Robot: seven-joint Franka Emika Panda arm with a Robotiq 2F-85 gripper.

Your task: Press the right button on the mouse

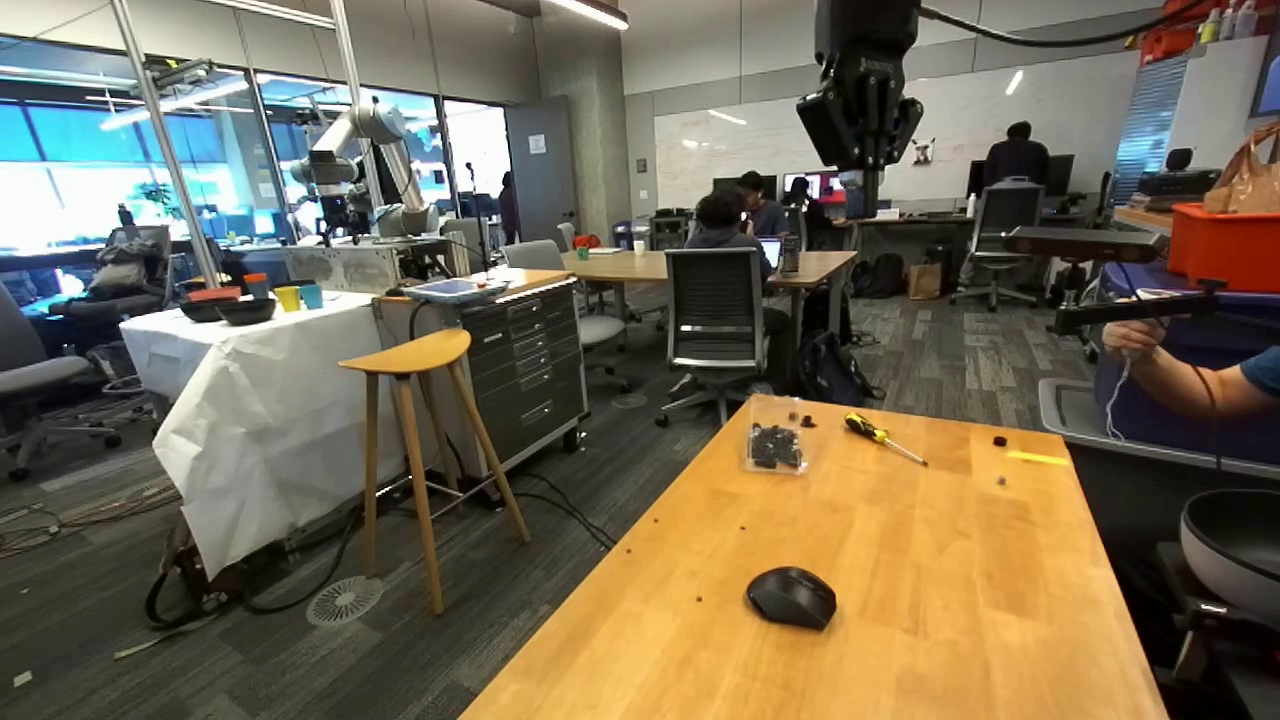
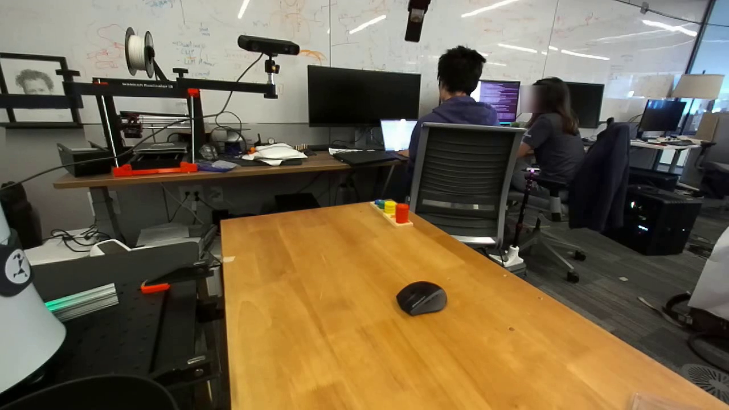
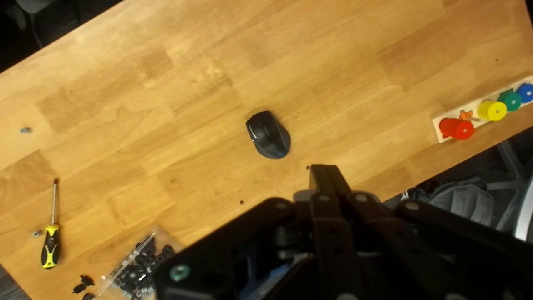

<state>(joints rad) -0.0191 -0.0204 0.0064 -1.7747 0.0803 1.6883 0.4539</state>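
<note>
The glossy black mouse (image 1: pixel 792 597) lies on the wooden table (image 1: pixel 900 520). It also shows in the other exterior picture (image 2: pixel 421 298) and near the middle of the wrist view (image 3: pixel 268 134). Its right button is part of the same black shell; I cannot make out its seam. My gripper (image 1: pixel 871 190) hangs high above the table, pointing down, well apart from the mouse. Its fingertips show at the top edge in an exterior view (image 2: pixel 416 28). In the wrist view, the fingers (image 3: pixel 327 166) are pressed together with nothing between them, below and right of the mouse.
A yellow-black screwdriver (image 3: pixel 51 246) and a clear box of small black parts (image 3: pixel 139 266) lie on the table. A wooden board with coloured ring stacks (image 2: pixel 401 213) stands near the table edge. A black camera arm (image 1: pixel 1130 310) is beside the table. Small dark bits lie scattered.
</note>
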